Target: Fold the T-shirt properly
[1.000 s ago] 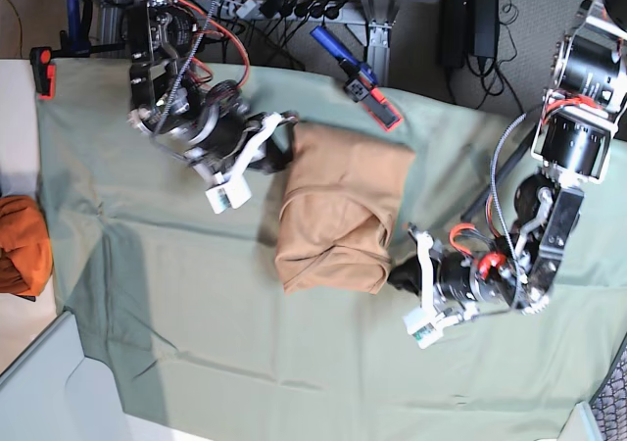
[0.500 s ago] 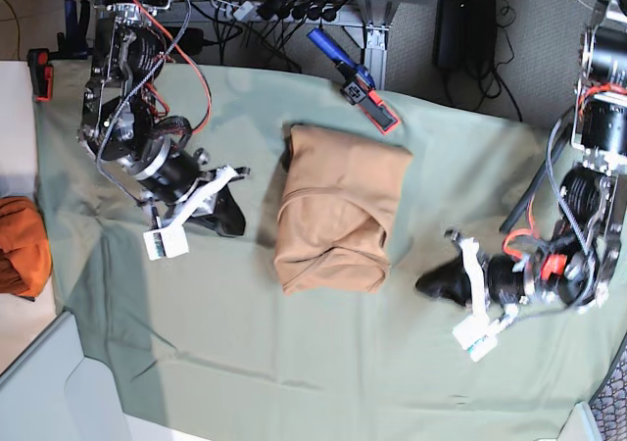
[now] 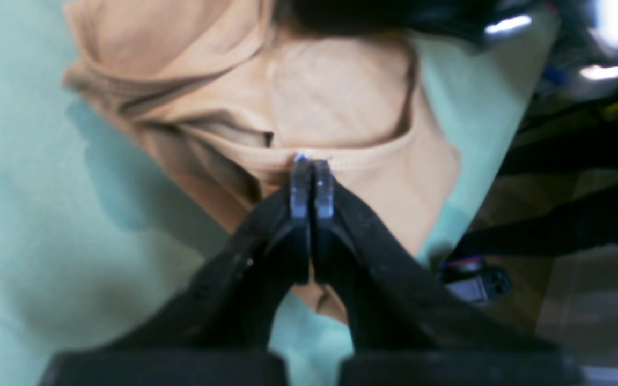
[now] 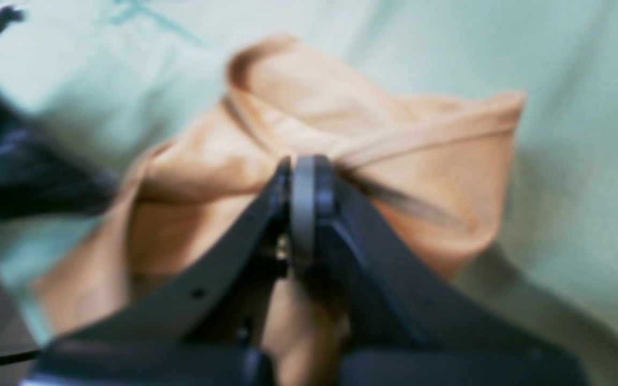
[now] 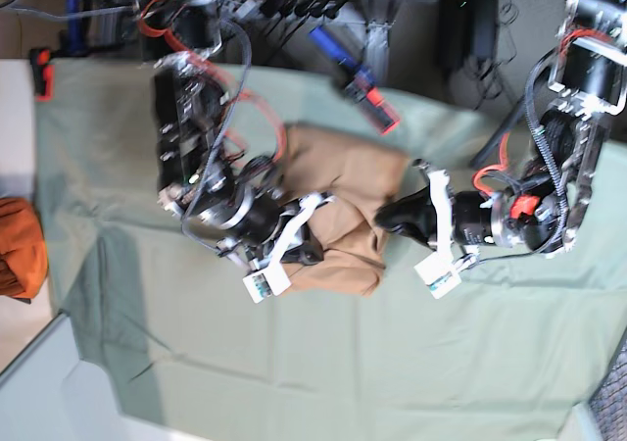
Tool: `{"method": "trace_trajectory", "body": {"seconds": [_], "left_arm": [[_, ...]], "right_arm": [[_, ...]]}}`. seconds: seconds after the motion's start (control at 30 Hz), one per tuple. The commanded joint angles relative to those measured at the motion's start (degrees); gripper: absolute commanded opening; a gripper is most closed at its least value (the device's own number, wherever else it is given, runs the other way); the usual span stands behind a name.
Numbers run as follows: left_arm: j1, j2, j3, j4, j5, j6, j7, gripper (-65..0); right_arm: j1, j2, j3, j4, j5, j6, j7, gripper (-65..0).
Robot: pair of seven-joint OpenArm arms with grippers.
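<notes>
shirt (image 5: 338,211): soft tan cotton, rumpled bundle | sheet (image 5: 294,363): pale green cloth | my left gripper (image 3: 311,161): pressed together | my right gripper (image 4: 303,163): pressed together

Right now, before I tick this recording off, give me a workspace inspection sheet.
Surface: pale green cloth sheet covers the table, lightly wrinkled.
Job's things: tan T-shirt, folded into a compact bundle at mid-sheet, edges uneven.
Clutter: orange cloth bundle at the base view's left edge; blue and red clamp at the sheet's far edge.
Grippers: left gripper shut, tips in the air above the T-shirt; right gripper shut in the air above the shirt's folds; a pinch of cloth cannot be confirmed.
Cables: red and grey leads run along both arms, above the sheet.
Surroundings: power strips and adapters beyond the table.
</notes>
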Motion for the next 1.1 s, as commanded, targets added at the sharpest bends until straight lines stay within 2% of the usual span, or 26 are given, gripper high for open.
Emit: {"method": "trace_trajectory", "body": {"seconds": [0.0,0.17,0.47,0.77,0.93,1.07], "left_arm": [[-0.9,-0.2,0.0,1.1,-1.2,-0.5,-0.9,-65.0],[-0.4,1.0,0.2,1.1,-1.2,-0.5,-1.0,-65.0],[4.2,4.5,0.2,1.0,0.7,-0.5,-2.0,-65.0],[7.2,4.4,0.2,1.0,1.1,-0.5,-2.7,-65.0],[7.6,4.4,0.2,1.0,1.1,-0.5,-2.6,-65.0],[7.4,4.4,-0.5,1.0,1.0,-0.5,-2.7,-65.0]], "right_arm": [[2.0,0.2,-0.1,-0.7,0.3,6.4,2.2,-65.0],[6.4,-0.2,-2.3,-7.8,0.3,6.4,4.8,-65.0],[10.4,-2.9,-2.4,-9.5,-0.1,6.3,5.5,-65.0],[11.2,-4.2,-2.4,-14.8,-5.6,6.3,11.5,-65.0],[11.4,-4.0,-2.3,-17.7,-11.9,6.2,15.6,-65.0],[12.4,-4.0,-2.2,-18.2,-13.1,6.2,16.0,-65.0]]}}
